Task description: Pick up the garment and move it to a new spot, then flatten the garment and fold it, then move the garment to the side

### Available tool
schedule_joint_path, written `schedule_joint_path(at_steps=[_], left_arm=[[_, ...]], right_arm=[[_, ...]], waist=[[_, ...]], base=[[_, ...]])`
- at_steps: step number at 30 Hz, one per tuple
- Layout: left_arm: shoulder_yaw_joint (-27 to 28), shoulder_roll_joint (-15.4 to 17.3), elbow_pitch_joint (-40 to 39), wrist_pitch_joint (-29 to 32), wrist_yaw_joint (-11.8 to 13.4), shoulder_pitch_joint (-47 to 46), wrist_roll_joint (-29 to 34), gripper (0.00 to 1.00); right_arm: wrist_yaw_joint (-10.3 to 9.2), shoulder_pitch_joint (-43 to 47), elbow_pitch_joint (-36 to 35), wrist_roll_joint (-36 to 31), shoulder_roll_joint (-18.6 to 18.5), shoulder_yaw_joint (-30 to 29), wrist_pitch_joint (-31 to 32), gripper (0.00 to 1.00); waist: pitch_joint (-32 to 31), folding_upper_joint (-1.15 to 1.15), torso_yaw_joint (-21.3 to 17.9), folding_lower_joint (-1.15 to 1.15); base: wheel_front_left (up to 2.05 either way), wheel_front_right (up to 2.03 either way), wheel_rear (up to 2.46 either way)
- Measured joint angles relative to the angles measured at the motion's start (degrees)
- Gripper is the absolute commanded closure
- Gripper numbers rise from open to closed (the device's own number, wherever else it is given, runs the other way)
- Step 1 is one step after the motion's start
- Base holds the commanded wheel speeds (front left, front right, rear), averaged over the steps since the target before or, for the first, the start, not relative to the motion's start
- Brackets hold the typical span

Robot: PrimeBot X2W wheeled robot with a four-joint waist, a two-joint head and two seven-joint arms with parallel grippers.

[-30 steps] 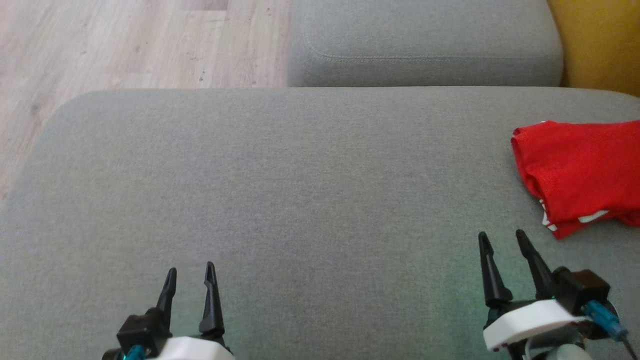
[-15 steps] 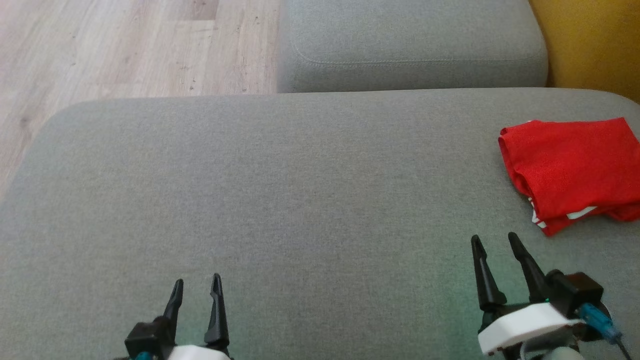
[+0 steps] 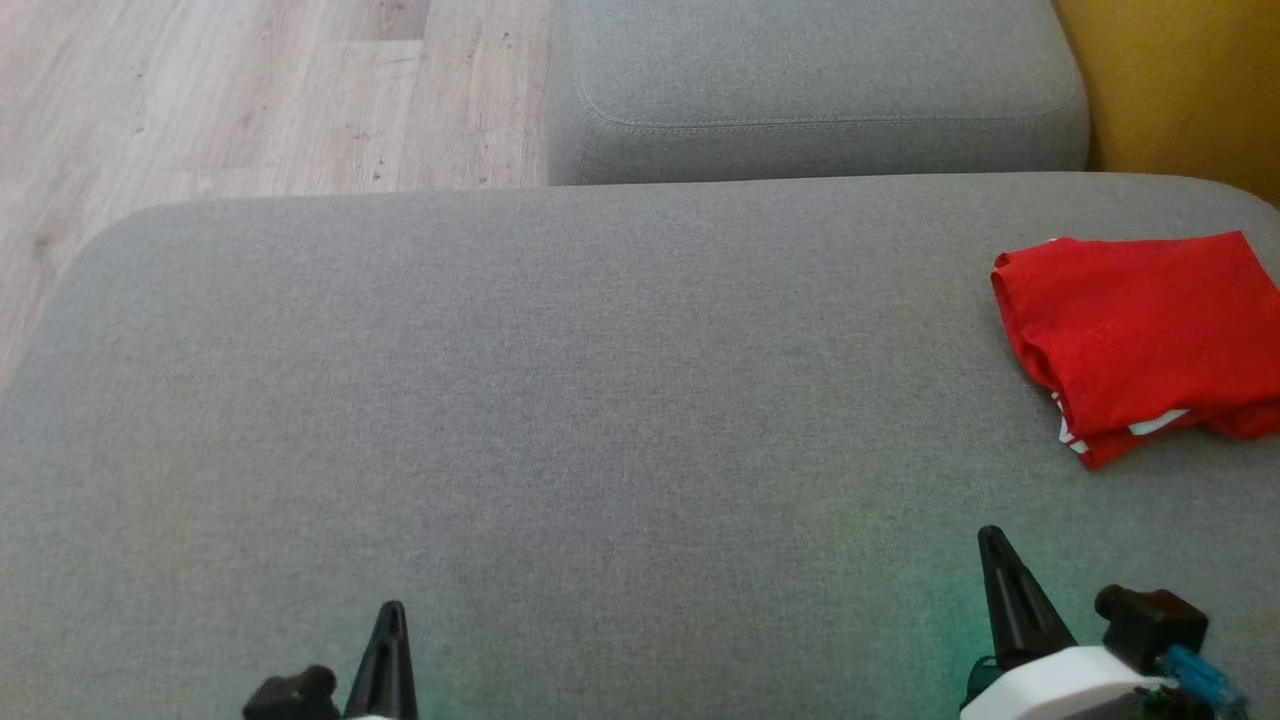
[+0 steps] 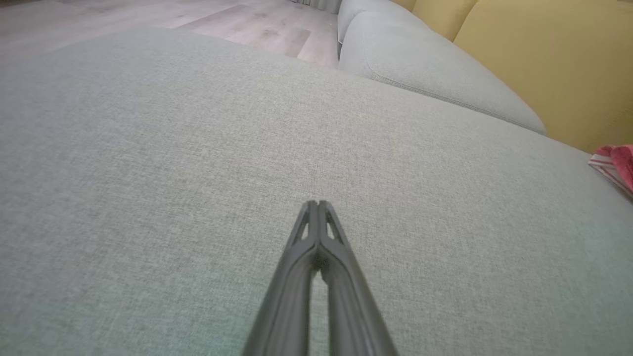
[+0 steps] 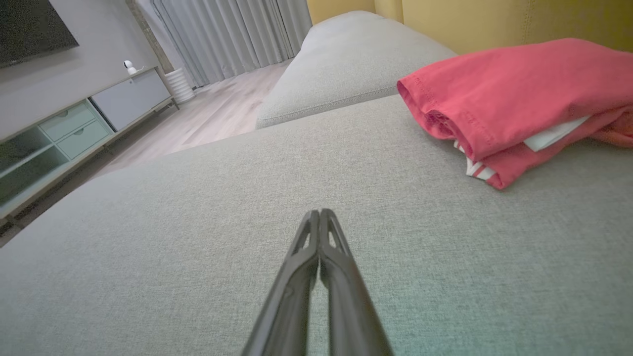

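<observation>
Two closed tools [image 4: 317,202] [image 5: 319,211], one garment [image 5: 509,99]

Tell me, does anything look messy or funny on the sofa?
Only a little. The red garment lies folded far to the robot's right on the grey sofa, but the fold is uneven: white trim pokes out between its layers and one corner trails off sideways. Nothing looks spilled or broken.
</observation>
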Motion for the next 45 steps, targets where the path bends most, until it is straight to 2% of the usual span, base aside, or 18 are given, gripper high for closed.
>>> schedule_joint_path(at_steps=[45], left_arm=[[11.7,-3.3,0.0,6.8,-8.0,-2.3,-21.4,1.0]], right_arm=[[0.0,-3.5,0.2,30.2,-0.2,-2.6,3.8,1.0]], waist=[[0.7,0.0,-1.1,0.0]], base=[[0.0,0.0,0.0]])
